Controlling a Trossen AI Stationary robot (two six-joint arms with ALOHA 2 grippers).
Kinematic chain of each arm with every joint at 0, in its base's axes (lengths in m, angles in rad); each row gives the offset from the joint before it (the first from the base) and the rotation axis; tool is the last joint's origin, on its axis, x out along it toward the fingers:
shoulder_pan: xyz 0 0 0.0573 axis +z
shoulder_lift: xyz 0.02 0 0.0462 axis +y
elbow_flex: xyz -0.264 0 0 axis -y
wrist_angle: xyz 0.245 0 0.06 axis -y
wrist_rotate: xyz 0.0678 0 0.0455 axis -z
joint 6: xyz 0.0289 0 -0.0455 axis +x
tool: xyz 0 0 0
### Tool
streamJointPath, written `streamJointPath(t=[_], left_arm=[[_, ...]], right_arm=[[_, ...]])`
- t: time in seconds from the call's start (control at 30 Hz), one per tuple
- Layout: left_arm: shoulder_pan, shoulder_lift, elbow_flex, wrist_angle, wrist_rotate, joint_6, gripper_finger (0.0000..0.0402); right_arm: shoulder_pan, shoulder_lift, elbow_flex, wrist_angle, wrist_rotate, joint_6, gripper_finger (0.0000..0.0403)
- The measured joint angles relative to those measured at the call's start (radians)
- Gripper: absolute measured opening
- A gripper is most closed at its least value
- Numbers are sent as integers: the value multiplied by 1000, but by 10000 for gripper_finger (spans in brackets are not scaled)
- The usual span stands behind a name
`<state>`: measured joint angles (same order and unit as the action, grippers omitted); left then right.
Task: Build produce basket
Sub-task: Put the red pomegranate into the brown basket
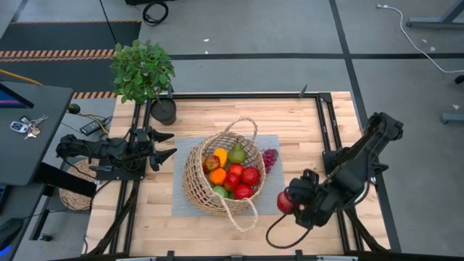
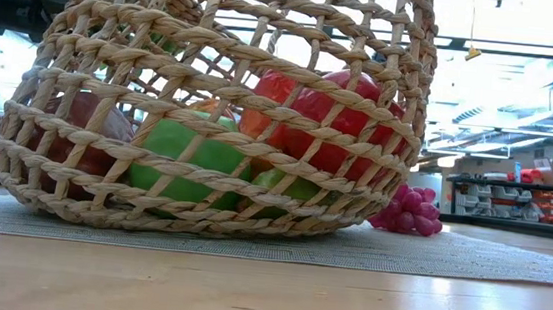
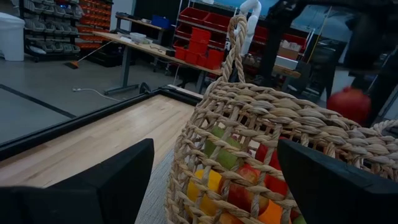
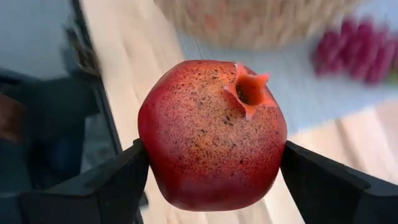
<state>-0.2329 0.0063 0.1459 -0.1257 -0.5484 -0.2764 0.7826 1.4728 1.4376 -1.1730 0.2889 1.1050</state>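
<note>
The tan wicker basket (image 1: 221,177) stands on a grey mat (image 1: 181,199) at the table's middle, holding a pear, an orange, a yellow pepper and red and green apples. Purple grapes (image 1: 270,158) lie on the mat beside its right side. My right gripper (image 1: 288,203) is right of the basket, above the table, shut on a red pomegranate (image 4: 211,134). My left gripper (image 1: 168,145) waits open at the left edge, level, pointing at the basket (image 3: 261,149). My right gripper pinches the pomegranate's two opposite sides (image 4: 149,155) between its two fingers. The fingers slant down from the table's right side. The fruit is lifted clear of the table, its crown (image 4: 247,90) turned toward the wrist camera.
A potted green plant (image 1: 143,72) stands at the table's far left corner. A black frame (image 1: 326,130) runs along the table's edges. Bare wood (image 1: 304,123) lies right of the mat. Keys (image 1: 23,127) lie on a side desk at the left.
</note>
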Motion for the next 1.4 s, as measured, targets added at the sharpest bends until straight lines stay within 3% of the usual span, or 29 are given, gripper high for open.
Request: streamJointPath(t=[0.33, 0.63, 0.93, 1.4], left_arm=[[0, 0, 0, 0, 0, 0, 348], [0, 0, 0, 0, 0, 0, 348], [0, 0, 0, 0, 0, 0, 348], [0, 0, 0, 0, 0, 1, 348]], right_arm=[[-36, -152, 0, 250, 195, -355, 345], [-93, -183, 0, 665, 421, -925, 347], [-156, -182, 0, 909, 455, -1435, 347], [-200, -182, 0, 867, 455, -2212, 347]])
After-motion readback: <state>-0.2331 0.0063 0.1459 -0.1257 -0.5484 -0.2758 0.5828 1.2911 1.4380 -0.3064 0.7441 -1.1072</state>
